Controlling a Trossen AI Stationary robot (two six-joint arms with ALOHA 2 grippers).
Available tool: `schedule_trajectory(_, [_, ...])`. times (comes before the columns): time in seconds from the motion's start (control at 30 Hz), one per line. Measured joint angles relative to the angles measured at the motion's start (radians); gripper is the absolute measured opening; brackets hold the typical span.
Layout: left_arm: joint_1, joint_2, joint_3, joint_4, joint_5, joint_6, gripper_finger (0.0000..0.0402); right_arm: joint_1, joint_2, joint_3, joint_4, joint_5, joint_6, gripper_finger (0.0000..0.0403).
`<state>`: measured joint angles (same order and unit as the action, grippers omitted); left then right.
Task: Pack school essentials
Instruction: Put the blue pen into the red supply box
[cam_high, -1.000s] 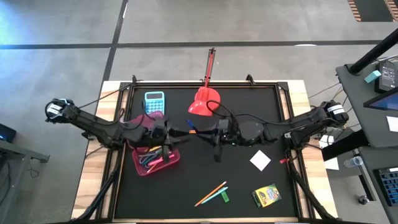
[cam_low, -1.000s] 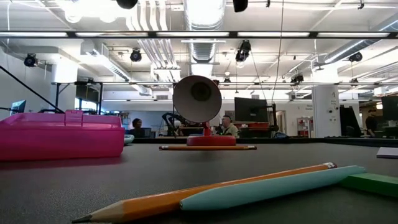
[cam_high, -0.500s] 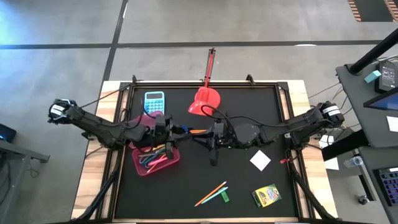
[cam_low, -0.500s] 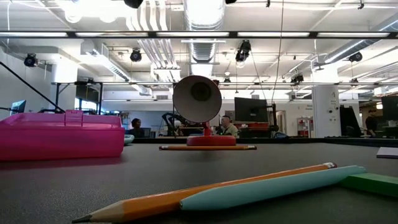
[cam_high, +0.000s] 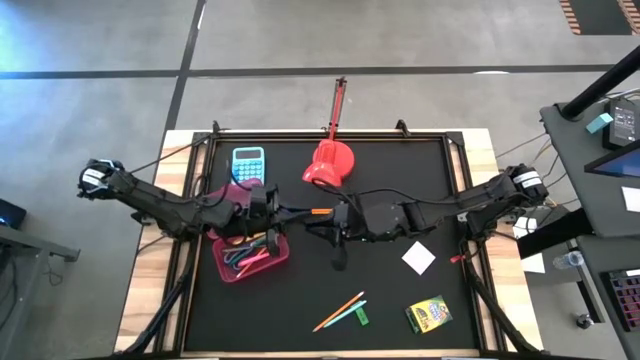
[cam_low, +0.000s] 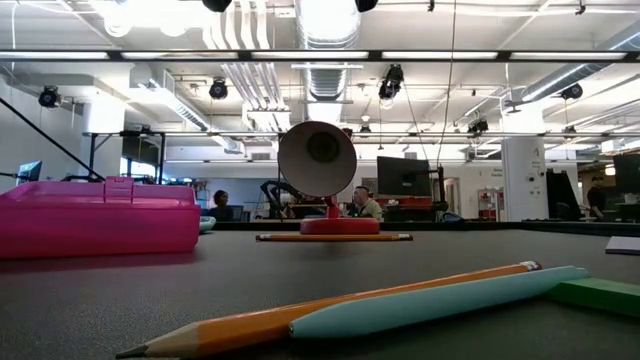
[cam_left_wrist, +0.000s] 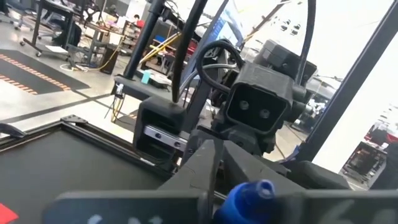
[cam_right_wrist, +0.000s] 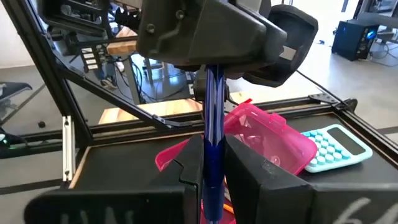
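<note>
A blue pen (cam_high: 312, 212) hangs level in the air between my two grippers, just right of the open pink pencil box (cam_high: 252, 256). My left gripper (cam_high: 288, 212) comes from the table's left and is shut on one end of the pen. From the right, my right gripper (cam_high: 332, 218) is shut on the other end. In the right wrist view the pen (cam_right_wrist: 214, 112) runs from my right gripper (cam_right_wrist: 213, 152) straight into my left gripper (cam_right_wrist: 208, 62). Pens and highlighters lie in the box. My left gripper holds the pen's end that points to the table's left (cam_left_wrist: 249, 194) between its two fingers. It comes in level from the table's left, and the pen runs on along the fingers. The pen is clear of the table. My right gripper pinches the pen's shaft near its right end (cam_right_wrist: 214, 158) between its two fingers. It points level toward the table's left, with the pen lying along the fingers. The pen sticks out ahead of them, lifted clear.
An orange pencil (cam_high: 338, 311), a teal pen (cam_low: 440, 300) and a green piece (cam_high: 362, 317) lie near the front edge, beside a crayon box (cam_high: 428, 314). A white square (cam_high: 419, 257) lies right of centre. A light-blue calculator (cam_high: 249, 160) and a red desk lamp stand at the back.
My right gripper has carried the pen a little toward the table's left, and the pen's free end now sits in my left gripper. My left gripper has shut on that end. The pen has stayed in the air above the table.
</note>
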<state>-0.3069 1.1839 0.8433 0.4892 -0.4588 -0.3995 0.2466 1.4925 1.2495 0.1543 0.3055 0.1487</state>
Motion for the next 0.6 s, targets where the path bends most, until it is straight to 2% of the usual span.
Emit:
schedule_trajectory(0.27, [0.0, 0.003, 0.001, 0.001, 0.004, 0.001, 0.0004, 0.0, -0.002, 0.007, -0.011, 0.002, 0.002, 0.0039])
schedule_trajectory(0.37, [0.0, 0.005, 0.001, 0.0, 0.005, -0.002, 0.0003, 0.0, -0.002, 0.028, -0.065, 0.001, 0.018, 0.0046])
schedule_trajectory(0.6, [0.001, 0.007, 0.001, -0.005, 0.008, -0.009, 0.0002, -0.003, -0.003, 0.136, -0.332, -0.003, 0.084, 0.0117])
